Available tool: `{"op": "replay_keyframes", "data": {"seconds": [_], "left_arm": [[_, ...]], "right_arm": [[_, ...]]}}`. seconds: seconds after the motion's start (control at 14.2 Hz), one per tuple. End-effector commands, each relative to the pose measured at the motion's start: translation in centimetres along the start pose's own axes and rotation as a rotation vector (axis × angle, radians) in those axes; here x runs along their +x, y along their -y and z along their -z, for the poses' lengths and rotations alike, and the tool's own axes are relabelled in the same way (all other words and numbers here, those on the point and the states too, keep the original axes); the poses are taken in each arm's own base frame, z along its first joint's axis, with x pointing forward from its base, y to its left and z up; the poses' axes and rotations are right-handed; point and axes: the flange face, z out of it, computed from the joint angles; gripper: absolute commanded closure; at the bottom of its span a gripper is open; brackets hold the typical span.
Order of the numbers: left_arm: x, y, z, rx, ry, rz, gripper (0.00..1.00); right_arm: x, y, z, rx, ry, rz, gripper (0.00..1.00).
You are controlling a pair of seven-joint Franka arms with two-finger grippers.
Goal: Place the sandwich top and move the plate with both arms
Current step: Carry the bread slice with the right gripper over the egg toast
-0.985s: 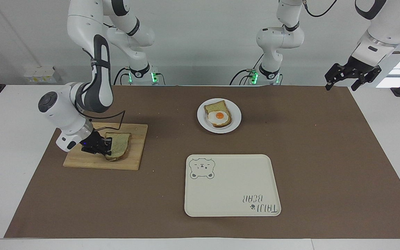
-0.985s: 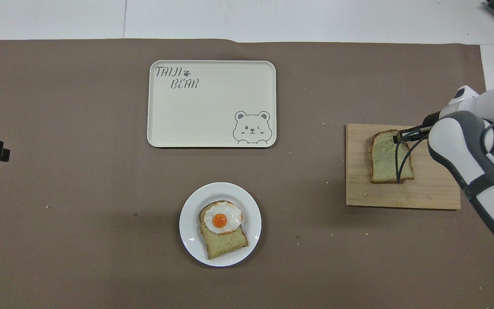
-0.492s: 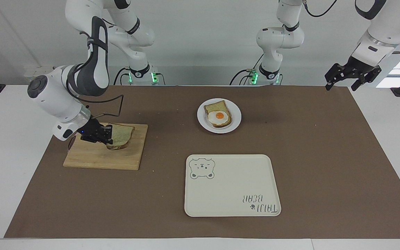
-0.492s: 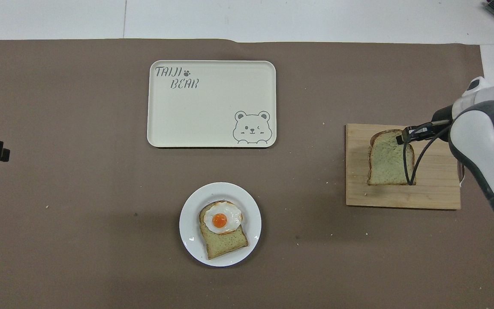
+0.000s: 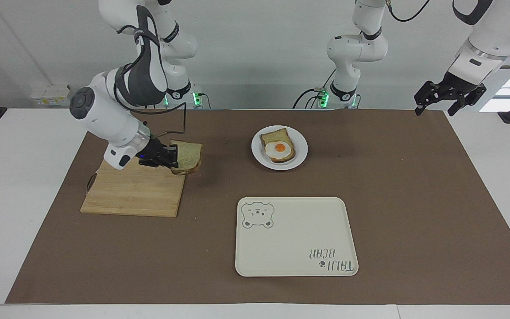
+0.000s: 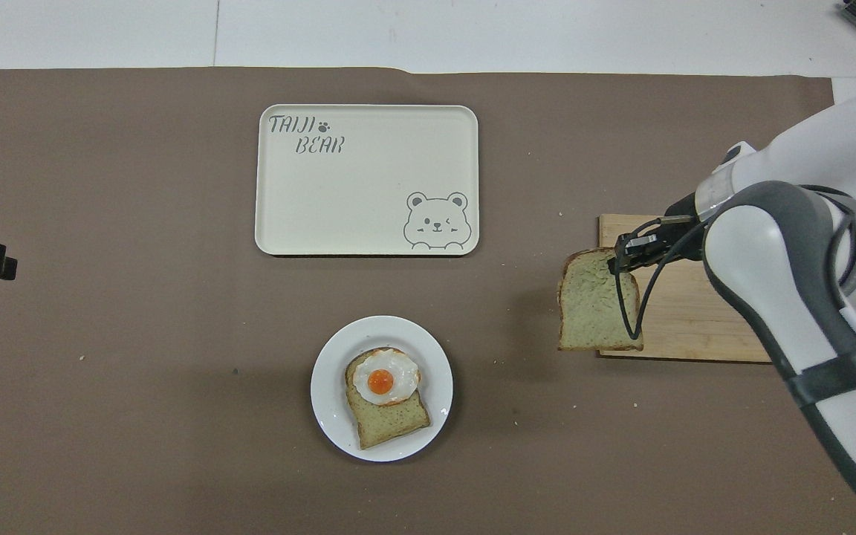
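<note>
1. I had the right end effector [image 5: 171, 160] clamped shut on one edge of the sandwich top [image 5: 187, 157]. A second earlier that slice was barely up off the cutting board [image 5: 133, 190]; by this moment it was lifted clear and hung over the board's corner on the plate's side.
2. That told me the pick had gone through and I was mid-carry. In my judgement the placement was not yet done: the plate [image 5: 300, 153] with the egg slice [image 5: 278, 146] sat well apart from the bread, toward the middle of the table [image 5: 396, 186] and nearer to the robots than the tray [image 5: 295, 237].
3. The left end effector [image 5: 450, 95] waited high over the table's corner at its own end, fingers spread wide, holding nothing.
4. Hard to make out: the fingertip contact on the crust was masked by the wrist and its looping cable [image 6: 632, 308] from overhead, so I couldn't judge how deep the grip sat. Overhead, the left end effector showed only as a dark sliver at the frame's edge.
</note>
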Motion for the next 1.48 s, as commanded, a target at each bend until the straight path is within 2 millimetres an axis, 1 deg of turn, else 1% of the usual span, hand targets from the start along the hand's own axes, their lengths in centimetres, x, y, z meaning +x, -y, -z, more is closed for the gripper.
{"op": "replay_keyframes", "data": {"seconds": [0.0,0.07,0.14,0.21,0.28,0.35,0.42,0.56,0.7,0.84,0.98,1.2,1.27,1.34,1.41], "left_arm": [[-0.7,0.1,0.4,0.007,0.004,0.011,0.0],[-0.7,0.1,0.4,0.007,0.004,0.011,0.0],[-0.7,0.1,0.4,0.007,0.004,0.011,0.0],[-0.7,0.1,0.4,0.007,0.004,0.011,0.0],[-0.7,0.1,0.4,0.007,0.004,0.011,0.0],[-0.7,0.1,0.4,0.007,0.004,0.011,0.0],[-0.7,0.1,0.4,0.007,0.004,0.011,0.0],[-0.7,0.1,0.4,0.007,0.004,0.011,0.0],[-0.7,0.1,0.4,0.007,0.004,0.011,0.0],[-0.7,0.1,0.4,0.007,0.004,0.011,0.0],[-0.7,0.1,0.4,0.007,0.006,0.011,0.0],[-0.7,0.1,0.4,0.007,0.004,0.011,0.0],[-0.7,0.1,0.4,0.007,0.004,0.011,0.0],[-0.7,0.1,0.4,0.007,0.004,0.011,0.0],[-0.7,0.1,0.4,0.007,0.004,0.011,0.0]], "right_arm": [[-0.7,4.0,-1.0,0.06,0.042,-0.052,1.0],[-0.8,5.7,-1.9,0.067,0.055,-0.046,1.0],[-0.7,6.5,-2.5,0.063,0.059,-0.056,1.0],[-0.7,7.8,-3.3,0.065,0.069,-0.056,1.0],[-0.9,9.9,-4.6,0.081,0.088,-0.038,1.0],[-1.0,11.4,-5.5,0.091,0.091,-0.04,1.0],[-1.1,12.9,-6.0,0.094,0.073,-0.059,1.0],[-1.4,15.1,-6.6,0.132,0.07,-0.093,1.0],[-2.2,18.5,-8.3,0.141,0.082,-0.05,1.0],[-2.4,20.4,-9.7,0.136,0.057,-0.024,1.0],[-2.8,22.9,-11.8,0.127,0.04,0.014,1.0],[-2.9,25.1,-15.5,0.104,0.025,0.054,1.0],[-2.8,25.4,-16.4,0.101,0.021,0.057,1.0],[-2.6,25.3,-17.4,0.096,0.021,0.055,1.0],[-2.7,25.9,-18.4,0.092,0.022,0.056,1.0]]}}
